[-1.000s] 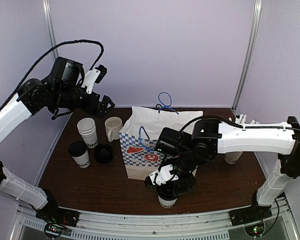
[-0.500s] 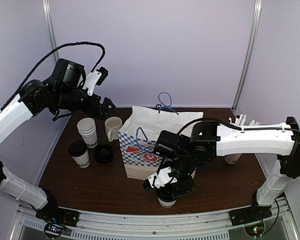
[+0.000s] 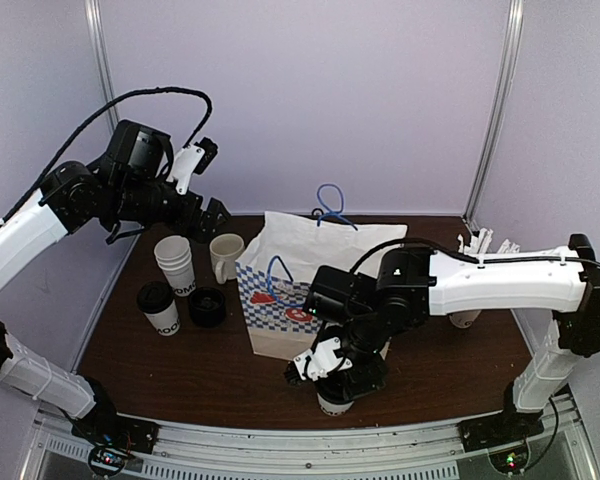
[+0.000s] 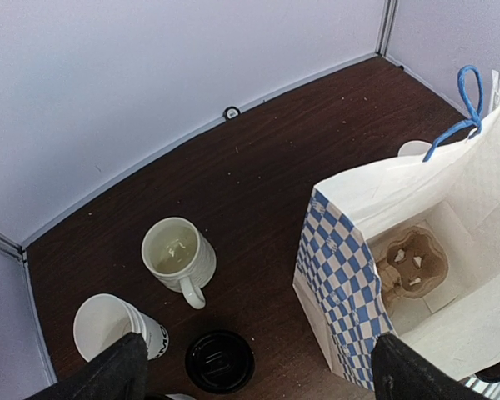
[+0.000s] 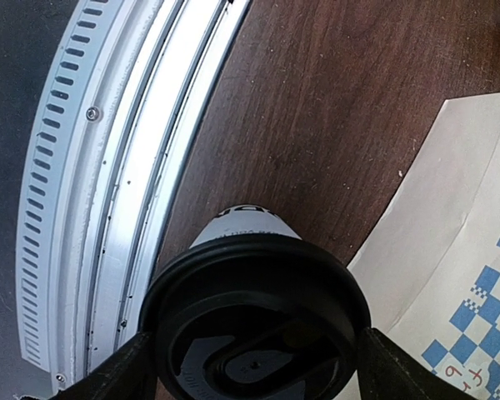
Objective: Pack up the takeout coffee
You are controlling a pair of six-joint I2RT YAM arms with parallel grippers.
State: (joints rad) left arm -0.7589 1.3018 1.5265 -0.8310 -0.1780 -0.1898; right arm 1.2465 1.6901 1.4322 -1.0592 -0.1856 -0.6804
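— The right gripper (image 5: 257, 350) stood open, with one finger on each side of the black lid (image 5: 254, 321). Whether the pads already touched it, I could not tell.
— And where was the takeout coffee (image 3: 332, 404)?
— Upright on the table (image 3: 180, 375), at the near edge, just in front of the checked paper bag (image 3: 278, 305).
— How would it handle, in your opinion?
— Light, I think, though how full it was I could not see. The paper wall looked thin and would probably give under a hard squeeze, and the lid could pop off. I would hold the wall just under the lid rim, gently, and keep it upright.
— And the arm's pose?
— The right arm (image 3: 500, 278) reached across from its base, bent at the elbow, with the wrist pointing down over the coffee. The left gripper (image 3: 212, 213) hung wide open, high above the back left of the table, looking down into the bag.
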